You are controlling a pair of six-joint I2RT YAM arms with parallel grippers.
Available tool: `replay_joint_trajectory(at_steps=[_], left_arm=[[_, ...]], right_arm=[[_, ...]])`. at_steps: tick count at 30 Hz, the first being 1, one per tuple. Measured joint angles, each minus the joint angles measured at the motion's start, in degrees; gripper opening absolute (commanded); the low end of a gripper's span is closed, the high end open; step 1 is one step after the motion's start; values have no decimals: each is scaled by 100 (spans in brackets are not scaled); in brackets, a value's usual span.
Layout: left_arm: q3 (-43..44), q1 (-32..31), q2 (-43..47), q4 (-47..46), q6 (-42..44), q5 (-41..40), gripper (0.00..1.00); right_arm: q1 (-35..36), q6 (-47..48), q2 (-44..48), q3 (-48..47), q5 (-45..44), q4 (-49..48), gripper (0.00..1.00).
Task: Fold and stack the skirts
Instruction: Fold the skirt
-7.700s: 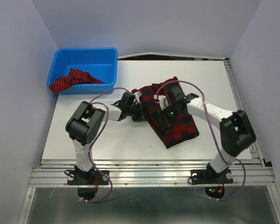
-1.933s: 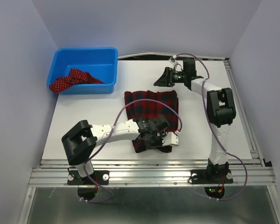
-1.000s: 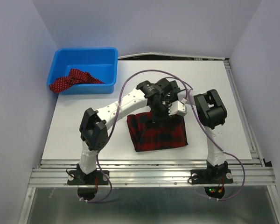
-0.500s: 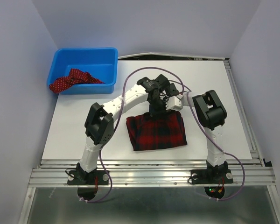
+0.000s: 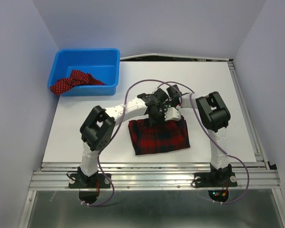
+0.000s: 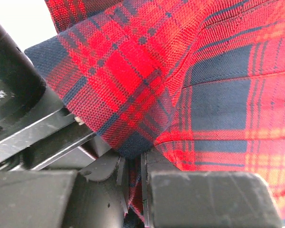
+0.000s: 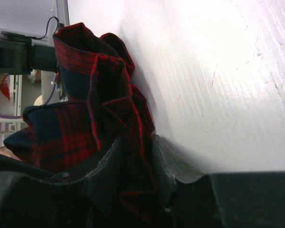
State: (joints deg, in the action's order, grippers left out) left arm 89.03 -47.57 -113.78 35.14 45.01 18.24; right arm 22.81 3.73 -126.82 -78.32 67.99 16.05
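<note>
The folded skirt (image 5: pixel 159 138) lay on the table (image 5: pixel 85 133), near its middle and toward your near edge, between the two arm bases. Your left gripper (image 5: pixel 155 118) and your right gripper (image 5: pixel 175 108) met at the skirt's far edge, the left one just to the left of the right. In each wrist view the cloth's edge sat between the fingers. The bin (image 5: pixel 85 89) stood at the table's far-left corner, well apart from the folded skirt. The second skirt (image 5: pixel 76 80) lay in the bin's near-left part, one end draped over the left rim.
</note>
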Motion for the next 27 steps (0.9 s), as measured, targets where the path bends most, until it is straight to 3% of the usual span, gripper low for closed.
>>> replay_joint_trajectory(at_steps=[7,13,18,22,27], left_arm=[[-769,-70,402,-911,-92,-409,48],[-625,-107,610,-723,-238,-717,49],[2,31,1244,-695,-455,-1248,57],[94,197,2151,-728,-1069,-1318,56],[-361,275,2911,-1104,-2166,-944,47]], right_arm=[[2,-116,-151,-249,17,13,41],[-83,-236,-170,-533,-157,28,62],[-409,-599,-197,-1292,-232,297,76],[-874,-955,-136,-2081,-409,319,77],[-1368,-1043,706,-2212,-669,514,69]])
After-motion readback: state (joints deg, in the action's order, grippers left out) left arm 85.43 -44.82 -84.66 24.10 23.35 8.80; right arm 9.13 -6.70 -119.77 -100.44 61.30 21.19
